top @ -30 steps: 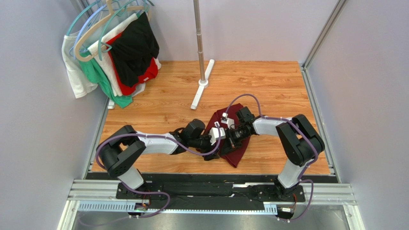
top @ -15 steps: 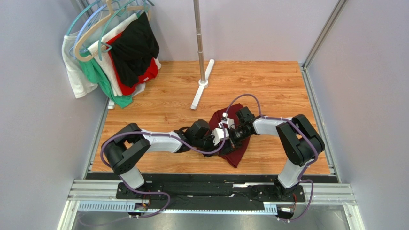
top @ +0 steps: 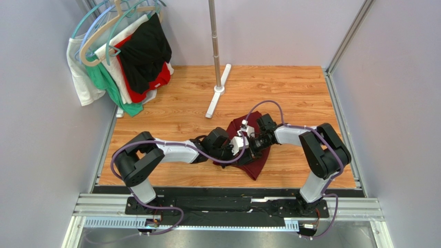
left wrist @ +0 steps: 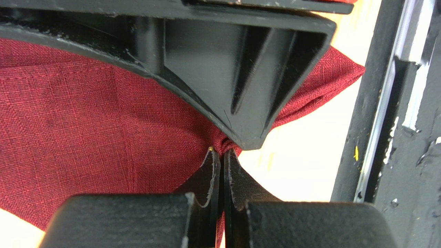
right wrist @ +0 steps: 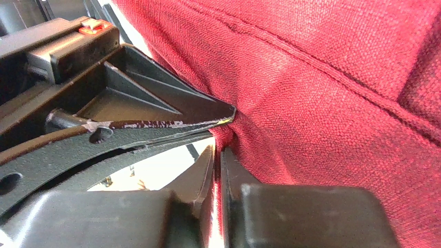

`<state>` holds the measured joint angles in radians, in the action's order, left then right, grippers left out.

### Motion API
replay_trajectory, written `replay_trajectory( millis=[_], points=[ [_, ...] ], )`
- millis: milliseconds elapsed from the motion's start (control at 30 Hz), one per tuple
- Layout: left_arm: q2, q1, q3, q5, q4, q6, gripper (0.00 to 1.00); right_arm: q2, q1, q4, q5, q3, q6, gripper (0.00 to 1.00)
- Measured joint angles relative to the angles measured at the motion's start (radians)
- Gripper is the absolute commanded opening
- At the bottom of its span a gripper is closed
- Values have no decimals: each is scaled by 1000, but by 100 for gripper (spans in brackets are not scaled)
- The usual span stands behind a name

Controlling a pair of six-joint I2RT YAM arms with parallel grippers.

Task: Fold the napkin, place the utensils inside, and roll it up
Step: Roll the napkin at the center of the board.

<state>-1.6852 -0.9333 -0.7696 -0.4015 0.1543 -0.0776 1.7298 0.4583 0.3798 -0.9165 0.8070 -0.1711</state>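
1. Left gripper (left wrist: 218, 154): clamped on a pucker of the napkin (left wrist: 77, 129) at its tips; I judge it pins the fold.
2. Right gripper (right wrist: 217, 152): opposite, at the same pucker; whether it grips, I cannot tell.
Spoon unseen.

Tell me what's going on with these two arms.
Both arms meet over the maroon napkin, which lies bunched on the wooden table. The left gripper is shut on a pinch of its cloth, and the right gripper pinches the same spot from the opposite side. No spoon shows in any view.
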Motion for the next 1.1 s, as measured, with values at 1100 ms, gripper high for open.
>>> replay_trajectory(
  millis=[1100],
  points=[
    [-97, 155, -143, -293, -319, 164, 0, -511, 729, 63, 1282, -212, -224, 68]
  ],
)
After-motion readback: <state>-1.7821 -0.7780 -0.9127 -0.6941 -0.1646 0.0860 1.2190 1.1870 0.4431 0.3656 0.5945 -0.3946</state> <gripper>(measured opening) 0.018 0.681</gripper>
